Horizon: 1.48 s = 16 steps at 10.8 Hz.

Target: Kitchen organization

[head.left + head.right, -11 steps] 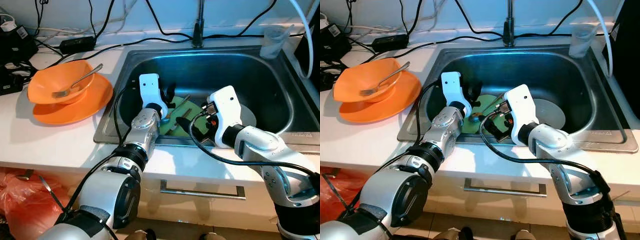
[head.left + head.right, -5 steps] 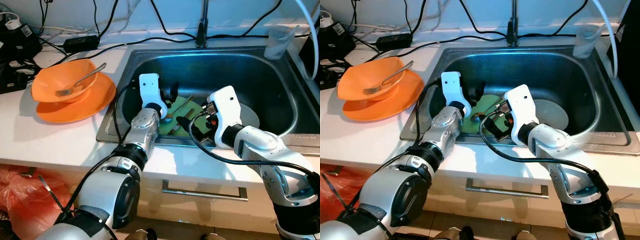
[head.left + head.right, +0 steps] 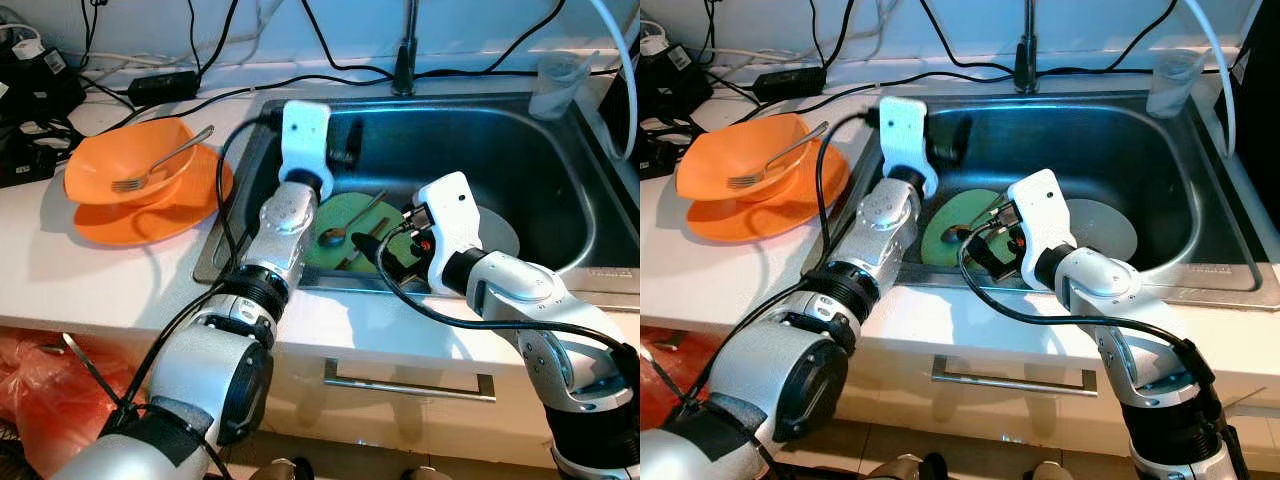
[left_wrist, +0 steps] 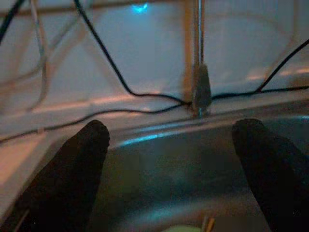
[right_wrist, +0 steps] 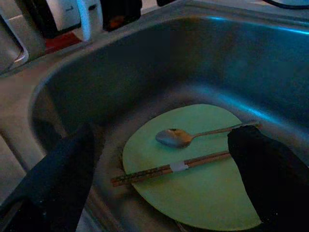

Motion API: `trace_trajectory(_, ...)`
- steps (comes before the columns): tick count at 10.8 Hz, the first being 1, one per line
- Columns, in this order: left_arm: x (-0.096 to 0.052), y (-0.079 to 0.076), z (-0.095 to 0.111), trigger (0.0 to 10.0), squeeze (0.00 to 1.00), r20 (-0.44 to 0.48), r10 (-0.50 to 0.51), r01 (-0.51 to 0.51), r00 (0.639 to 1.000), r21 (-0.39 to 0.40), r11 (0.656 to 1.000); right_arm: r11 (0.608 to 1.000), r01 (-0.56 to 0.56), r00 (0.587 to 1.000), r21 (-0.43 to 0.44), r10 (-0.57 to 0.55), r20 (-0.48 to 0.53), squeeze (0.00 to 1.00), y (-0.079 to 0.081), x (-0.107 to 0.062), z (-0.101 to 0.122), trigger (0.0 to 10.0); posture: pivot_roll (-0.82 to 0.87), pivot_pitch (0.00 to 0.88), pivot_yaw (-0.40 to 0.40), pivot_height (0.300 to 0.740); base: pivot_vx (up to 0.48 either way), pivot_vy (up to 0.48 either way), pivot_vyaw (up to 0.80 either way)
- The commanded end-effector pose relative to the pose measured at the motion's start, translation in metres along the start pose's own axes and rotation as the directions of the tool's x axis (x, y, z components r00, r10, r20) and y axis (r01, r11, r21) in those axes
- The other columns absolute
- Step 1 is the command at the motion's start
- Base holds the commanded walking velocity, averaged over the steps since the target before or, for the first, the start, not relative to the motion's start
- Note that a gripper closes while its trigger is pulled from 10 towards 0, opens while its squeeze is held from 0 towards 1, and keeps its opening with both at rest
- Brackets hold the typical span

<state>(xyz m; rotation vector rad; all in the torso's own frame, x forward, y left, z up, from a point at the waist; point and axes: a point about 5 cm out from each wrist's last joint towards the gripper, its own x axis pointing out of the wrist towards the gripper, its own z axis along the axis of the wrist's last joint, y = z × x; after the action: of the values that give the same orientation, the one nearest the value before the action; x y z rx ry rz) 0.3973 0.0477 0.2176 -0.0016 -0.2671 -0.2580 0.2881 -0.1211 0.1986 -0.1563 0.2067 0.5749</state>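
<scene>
White countertop (image 3: 120, 280) runs along the front of a stainless steel sink (image 3: 540, 190), with a faucet (image 3: 403, 60) rising at the back edge and black cables trailing across the wall side. Down in the basin lies a round, flat green plate (image 5: 193, 169), pale and matte, near the front left corner. On it rest a metal spoon (image 5: 176, 137), bowl toward the sink's left wall with its handle running off toward the right, and a pair of brown chopsticks (image 5: 169, 169) held together by a pale band (they lie roughly parallel to the spoon, just beside it). A grey plate (image 3: 1100, 230) sits to the right of the green one, partly hidden by the right arm.

The left gripper (image 4: 174, 159) is raised above the basin's left side, its fingers spread wide with nothing between them, pointing toward the faucet. The right gripper (image 5: 164, 183) hovers low over the green plate, fingers also apart and empty, straddling the utensils without touching them.

On the counter to the left stands an orange bowl (image 3: 120, 165) on an orange plate (image 3: 150, 215), a fork (image 3: 160, 160) leaning inside the bowl. A clear plastic cup (image 3: 555, 82) stands at the sink's far right corner.
</scene>
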Motion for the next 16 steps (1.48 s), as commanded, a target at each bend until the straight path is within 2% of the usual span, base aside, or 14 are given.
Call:
trace_trajectory(1, 0.002, 0.004, 0.008, 10.0, 1.0, 0.039, 0.014, -0.016, 0.999, 0.032, 0.999, 1.0, -0.021, 1.0, -0.005, 0.021, 0.007, 0.0, 0.003, 0.003, 0.001, 10.0, -0.18, 0.089, 0.129, 0.74, 0.0, 0.0, 0.0)
trace_trajectory(3, 0.002, 0.005, 0.006, 10.0, 1.0, 0.027, 0.035, -0.037, 0.999, 0.059, 0.998, 1.0, -0.023, 1.0, -0.009, 0.024, 0.009, 0.0, 0.002, 0.003, 0.001, 10.0, -0.18, 0.084, 0.126, 0.74, 0.0, 0.0, 0.0)
trace_trajectory(4, 0.002, 0.007, 0.006, 10.0, 1.0, 0.021, 0.061, -0.063, 0.998, 0.153, 0.986, 1.0, -0.024, 1.0, -0.01, 0.024, 0.009, 0.0, 0.002, 0.003, 0.001, 10.0, -0.18, 0.083, 0.125, 0.74, 0.0, 0.0, 0.0)
trace_trajectory(5, 0.002, 0.012, 0.007, 10.0, 0.0, 0.038, 0.09, -0.097, 0.995, 0.231, 0.968, 1.0, -0.026, 1.0, -0.012, 0.026, 0.01, 0.0, 0.002, 0.003, 0.001, 10.0, -0.18, 0.081, 0.123, 0.74, 0.0, 0.0, 0.0)
trace_trajectory(6, 0.003, 0.016, 0.011, 10.0, 0.0, 0.061, 0.103, -0.116, 0.993, 0.275, 0.954, 1.0, -0.027, 1.0, -0.013, 0.027, 0.011, 0.0, 0.002, 0.003, 0.002, 10.0, -0.18, 0.082, 0.122, 0.74, 0.0, 0.0, 0.0)
trace_trajectory(7, 0.005, 0.029, 0.016, 10.0, 1.0, 0.086, 0.133, -0.155, 0.987, 0.355, 0.922, 1.0, -0.027, 1.0, -0.014, 0.027, 0.014, 0.0, 0.002, 0.003, 0.002, 10.0, -0.18, 0.082, 0.122, 0.74, 0.0, 0.0, 0.0)
trace_trajectory(10, 0.002, 0.079, 0.018, 10.0, 1.0, 0.051, 0.297, -0.286, 0.954, 0.464, 0.839, 1.0, -0.027, 0.999, -0.011, 0.027, 0.016, 0.0, 0.003, 0.002, 0.002, 10.0, -0.18, 0.087, 0.125, 0.74, 0.0, 0.0, 0.0)
trace_trajectory(11, -0.004, 0.098, 0.012, 10.0, 0.0, 0.016, 0.362, -0.322, 0.932, 0.494, 0.808, 1.0, -0.027, 0.999, -0.01, 0.028, 0.017, 0.0, 0.003, 0.002, 0.001, 10.0, -0.18, 0.09, 0.125, 0.74, 0.0, 0.0, 0.0)
trace_trajectory(14, -0.009, 0.113, 0.006, 10.0, 0.0, -0.047, 0.38, -0.297, 0.924, 0.537, 0.789, 1.0, -0.029, 0.999, -0.007, 0.029, 0.016, 0.0, 0.005, -0.001, 0.001, 10.0, -0.19, 0.102, 0.131, 0.74, 0.0, 0.0, 0.0)
trace_trajectory(16, -0.012, 0.122, 0.002, 10.0, 0.0, -0.075, 0.394, -0.289, 0.916, 0.557, 0.778, 1.0, -0.02, 1.0, 0.015, 0.02, 0.015, 0.0, 0.01, -0.01, -0.002, 10.0, -0.19, 0.138, 0.145, 0.74, 0.0, 0.0, 0.0)
